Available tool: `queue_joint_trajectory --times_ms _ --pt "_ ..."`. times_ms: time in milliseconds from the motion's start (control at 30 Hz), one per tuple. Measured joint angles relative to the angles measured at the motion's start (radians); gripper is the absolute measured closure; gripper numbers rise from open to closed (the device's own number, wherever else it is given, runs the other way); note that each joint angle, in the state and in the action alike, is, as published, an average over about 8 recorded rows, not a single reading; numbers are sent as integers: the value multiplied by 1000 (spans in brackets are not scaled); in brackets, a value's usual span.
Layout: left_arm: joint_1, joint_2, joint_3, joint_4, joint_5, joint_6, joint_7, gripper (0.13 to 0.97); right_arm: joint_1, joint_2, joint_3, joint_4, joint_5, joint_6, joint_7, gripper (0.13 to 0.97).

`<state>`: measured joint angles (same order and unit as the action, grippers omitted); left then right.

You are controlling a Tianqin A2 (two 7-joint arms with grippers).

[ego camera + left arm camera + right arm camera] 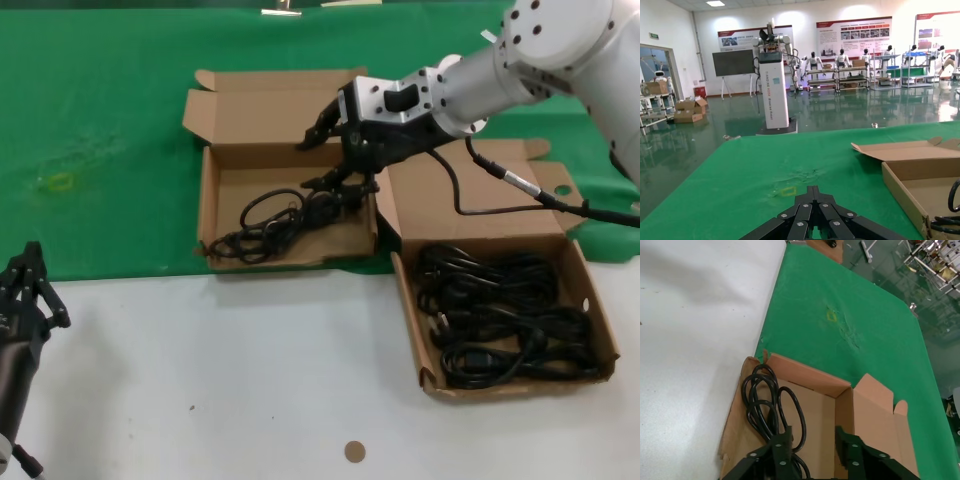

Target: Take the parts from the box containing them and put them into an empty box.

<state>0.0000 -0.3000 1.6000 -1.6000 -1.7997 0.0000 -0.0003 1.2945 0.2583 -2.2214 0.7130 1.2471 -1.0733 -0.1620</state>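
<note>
One black coiled cord (268, 225) (761, 399) lies on the floor of the left box (208, 190) (805, 382), the one with the wavy front wall. My right gripper (335, 160) (813, 440) hangs open just above that box's right end, one finger over the cord's end and nothing held between the fingers. Several more black cords (500, 315) fill the right box (408, 305), whose front wall is straight. My left gripper (30, 290) (813, 190) is parked shut at the near left edge of the table, away from both boxes.
The left box lies on the green cloth (110, 130) and the right box mostly on the white table top (250, 380). Their lids (270, 105) lie open toward the back. My right arm's black cable (500, 205) hangs over the right box's lid. A small brown disc (353, 451) lies near the front.
</note>
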Motion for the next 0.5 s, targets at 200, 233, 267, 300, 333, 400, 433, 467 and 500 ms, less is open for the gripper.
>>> queue_joint_trajectory --times_ms 200,233,267,300,333,400,433,467,500 --pt "0 0 0 0 0 0 0 953 -2 2 3 4 3 4 0 749" --pt "0 0 0 0 0 0 0 953 -2 3 4 4 3 4 0 725" --pt "0 0 0 0 0 0 0 953 -3 3 4 5 3 5 1 701" --pt "0 0 0 0 0 0 0 953 -3 3 4 5 3 5 1 677" --pt "0 0 0 0 0 0 0 951 -3 3 4 6 3 5 1 654" --pt "0 0 0 0 0 0 0 945 -8 4 6 9 5 9 2 606" --pt "0 0 0 0 0 0 0 942 -12 4 9 12 7 12 2 582" --pt "0 0 0 0 0 0 0 939 -18 4 11 16 10 17 3 558" --pt "0 0 0 0 0 0 0 936 -25 4 15 21 13 23 4 558"
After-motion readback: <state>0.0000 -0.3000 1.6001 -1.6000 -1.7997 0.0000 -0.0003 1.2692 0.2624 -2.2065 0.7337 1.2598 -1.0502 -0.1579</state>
